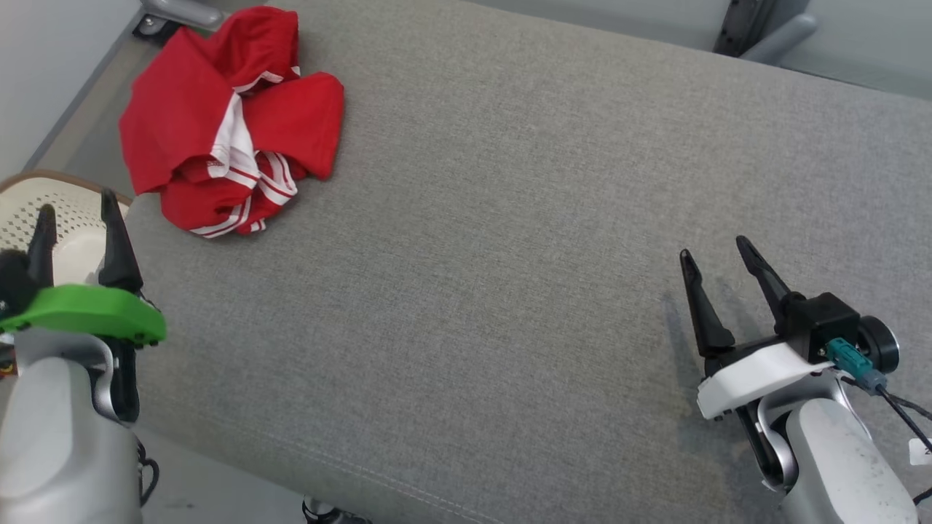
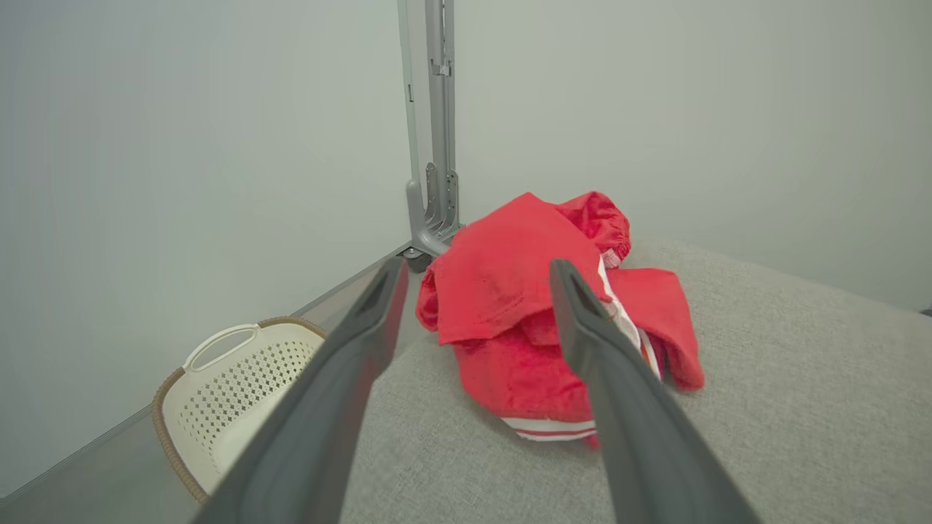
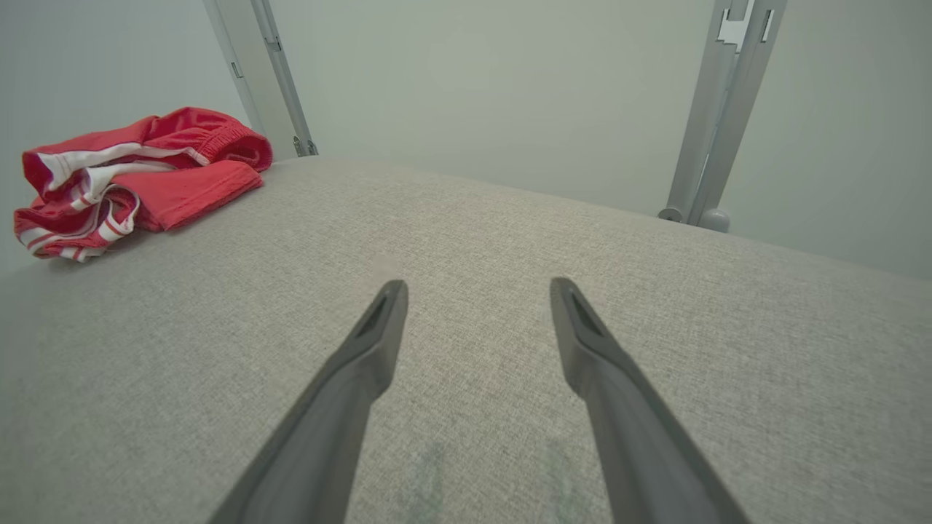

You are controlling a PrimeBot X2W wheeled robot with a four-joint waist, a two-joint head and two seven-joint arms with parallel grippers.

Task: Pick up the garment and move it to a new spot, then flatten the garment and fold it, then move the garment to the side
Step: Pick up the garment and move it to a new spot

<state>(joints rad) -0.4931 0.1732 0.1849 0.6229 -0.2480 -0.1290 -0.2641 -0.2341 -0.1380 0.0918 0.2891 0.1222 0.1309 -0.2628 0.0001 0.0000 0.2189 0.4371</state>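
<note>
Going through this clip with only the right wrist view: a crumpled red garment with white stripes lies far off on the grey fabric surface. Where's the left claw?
Observer: The left claw sits at the left edge of the grey fabric surface, short of the crumpled red garment with white stripes, not touching it.
Operator: Is it open?
Observer: Yes. Its fingers stand apart, and in the left wrist view the garment lies straight ahead between them.
Operator: Anything on the floor on that side?
Observer: A cream perforated plastic basket with a brown rim stands beside that edge, near the left claw.
</note>
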